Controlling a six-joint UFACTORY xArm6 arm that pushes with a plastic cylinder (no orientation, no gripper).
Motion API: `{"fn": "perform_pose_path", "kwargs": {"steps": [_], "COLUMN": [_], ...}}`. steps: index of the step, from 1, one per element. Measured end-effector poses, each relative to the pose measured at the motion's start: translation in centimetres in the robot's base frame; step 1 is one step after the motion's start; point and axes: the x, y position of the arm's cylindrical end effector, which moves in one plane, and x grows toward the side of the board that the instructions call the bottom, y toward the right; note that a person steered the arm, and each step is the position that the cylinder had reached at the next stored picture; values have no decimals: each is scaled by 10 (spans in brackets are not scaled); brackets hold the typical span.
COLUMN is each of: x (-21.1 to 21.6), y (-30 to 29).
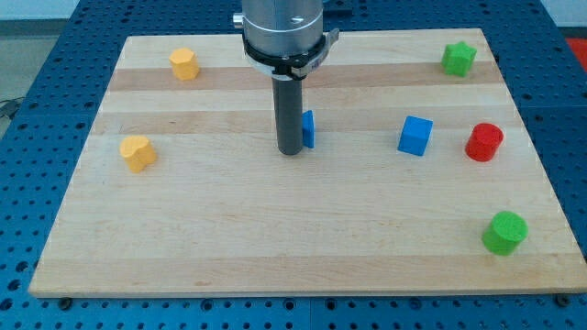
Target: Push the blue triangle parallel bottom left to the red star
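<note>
Overall, a pale wooden surface (303, 229) lies on a blue perforated bench, its lower half bare but for a green cylinder. Blocks: two yellow, two blue, two green, one red cylinder (484, 142). My tip (291, 151) touches the left of a half-hidden blue block (309, 129), mid-board; no jaws fitted; no red star visible.
</note>
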Motion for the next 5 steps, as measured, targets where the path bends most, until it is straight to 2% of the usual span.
{"fn": "perform_pose_path", "kwargs": {"steps": [1,3,4,5], "x": [30,42,39,3], "y": [0,56,81,96]}}
